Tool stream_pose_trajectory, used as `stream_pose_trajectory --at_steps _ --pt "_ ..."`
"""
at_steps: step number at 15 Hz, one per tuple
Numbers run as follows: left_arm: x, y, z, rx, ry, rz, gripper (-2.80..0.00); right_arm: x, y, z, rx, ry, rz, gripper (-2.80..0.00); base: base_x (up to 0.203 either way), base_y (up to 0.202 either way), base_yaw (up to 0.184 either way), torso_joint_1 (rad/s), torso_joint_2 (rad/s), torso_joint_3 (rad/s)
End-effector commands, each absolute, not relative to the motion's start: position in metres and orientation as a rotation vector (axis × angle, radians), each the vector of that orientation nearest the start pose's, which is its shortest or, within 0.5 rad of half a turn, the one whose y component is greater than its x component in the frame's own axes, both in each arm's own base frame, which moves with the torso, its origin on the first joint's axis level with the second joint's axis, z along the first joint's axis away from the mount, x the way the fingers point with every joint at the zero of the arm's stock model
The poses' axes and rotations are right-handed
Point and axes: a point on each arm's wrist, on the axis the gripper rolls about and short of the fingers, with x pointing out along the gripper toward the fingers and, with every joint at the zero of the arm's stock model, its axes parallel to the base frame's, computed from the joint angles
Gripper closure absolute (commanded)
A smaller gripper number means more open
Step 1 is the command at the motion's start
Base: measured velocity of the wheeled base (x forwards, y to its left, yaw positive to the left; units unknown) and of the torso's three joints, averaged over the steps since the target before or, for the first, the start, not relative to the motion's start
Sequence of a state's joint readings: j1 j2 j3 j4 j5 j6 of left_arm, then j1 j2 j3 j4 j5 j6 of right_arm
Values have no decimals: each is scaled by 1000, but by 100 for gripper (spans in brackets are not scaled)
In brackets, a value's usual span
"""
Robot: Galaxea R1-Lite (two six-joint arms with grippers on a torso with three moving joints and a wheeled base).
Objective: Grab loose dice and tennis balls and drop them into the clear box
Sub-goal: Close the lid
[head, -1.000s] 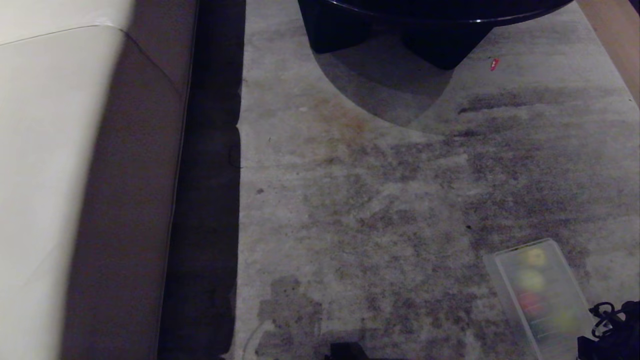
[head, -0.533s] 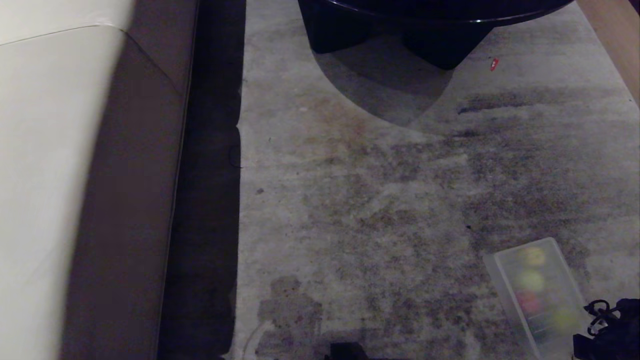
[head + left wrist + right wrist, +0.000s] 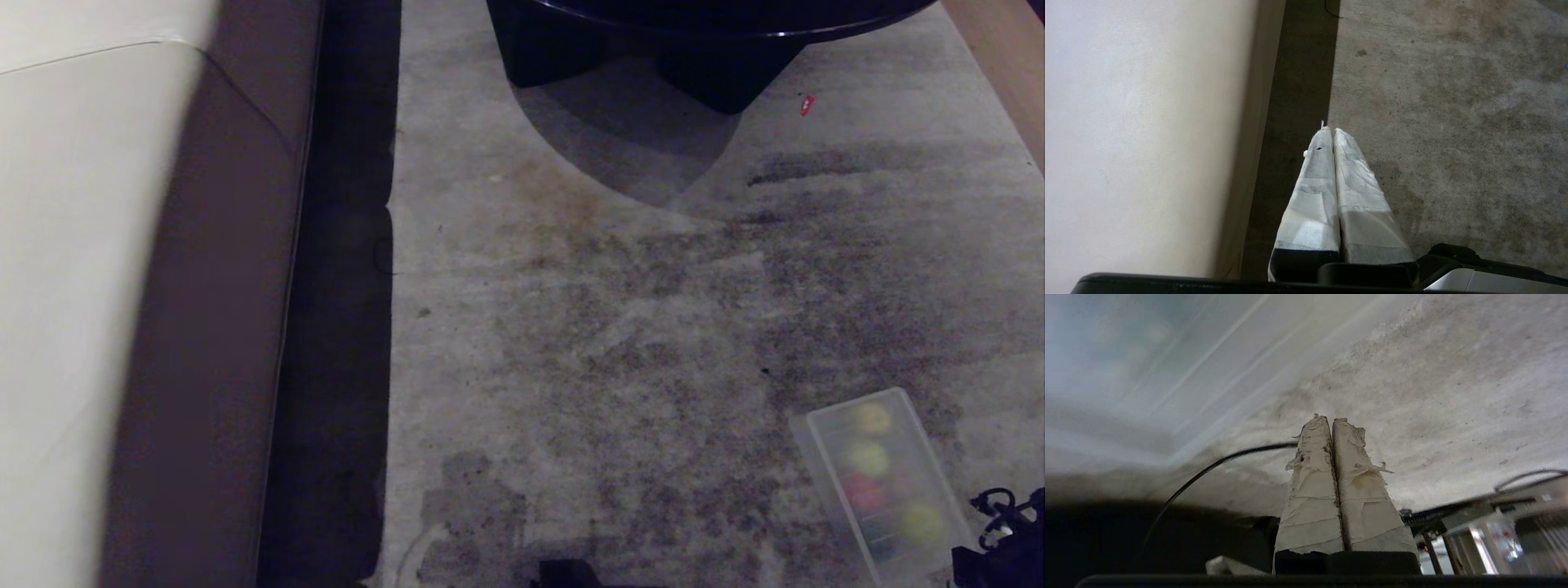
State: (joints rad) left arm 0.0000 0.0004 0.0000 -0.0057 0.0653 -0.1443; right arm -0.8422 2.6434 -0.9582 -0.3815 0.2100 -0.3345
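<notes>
The clear box (image 3: pixel 886 482) lies on the grey floor (image 3: pixel 620 327) at the lower right of the head view, with blurred coloured shapes showing through it. The left end effector (image 3: pixel 1333 132) and the right end effector (image 3: pixel 1330 421) both have their taped fingers pressed together, empty.

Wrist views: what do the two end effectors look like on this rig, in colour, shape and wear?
The left end effector has two long tapering fingers wrapped in clean white tape, on a black base. The right end effector has the same shape, but its cream tape is frayed and peeling at the edges and tips. A thin black cable runs behind it. In the head view, looped black cables show at the lower right.
</notes>
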Motion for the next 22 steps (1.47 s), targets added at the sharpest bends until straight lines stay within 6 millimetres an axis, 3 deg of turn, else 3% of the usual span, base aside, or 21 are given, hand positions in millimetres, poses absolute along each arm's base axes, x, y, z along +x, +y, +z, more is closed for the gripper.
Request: stream_pose_trajectory --at_steps 1,4,6,9,11,14,16,18,22 --pt "-23 1 76 -146 -10 65 0 227 -260 -92 345 1113 -348 0 0 0 0 0 0 0" --pt "-23 1 76 -146 -9 66 0 215 -252 -22 298 964 -336 0 0 0 0 0 0 0" --pt "-23 1 76 -146 -11 65 0 207 -235 33 243 845 -290 0 0 0 0 0 0 0" --pt "-23 1 76 -146 -10 66 0 203 -189 109 134 715 -191 0 0 0 0 0 0 0" --pt "-23 1 76 -146 -10 65 0 207 -142 148 106 657 -90 0 0 0 0 0 0 0" --pt "-23 1 76 -146 -9 66 0 203 -84 173 125 695 -96 0 0 0 0 0 0 0" --pt "-23 1 76 -146 -11 65 0 183 -52 182 180 715 -71 0 0 0 0 0 0 0" --pt "-23 1 76 -146 -10 65 0 152 -31 186 220 722 -67 0 0 0 0 0 0 0" --pt "-23 1 76 -146 -11 65 0 78 -6 167 196 643 -37 0 0 0 0 0 0 0"
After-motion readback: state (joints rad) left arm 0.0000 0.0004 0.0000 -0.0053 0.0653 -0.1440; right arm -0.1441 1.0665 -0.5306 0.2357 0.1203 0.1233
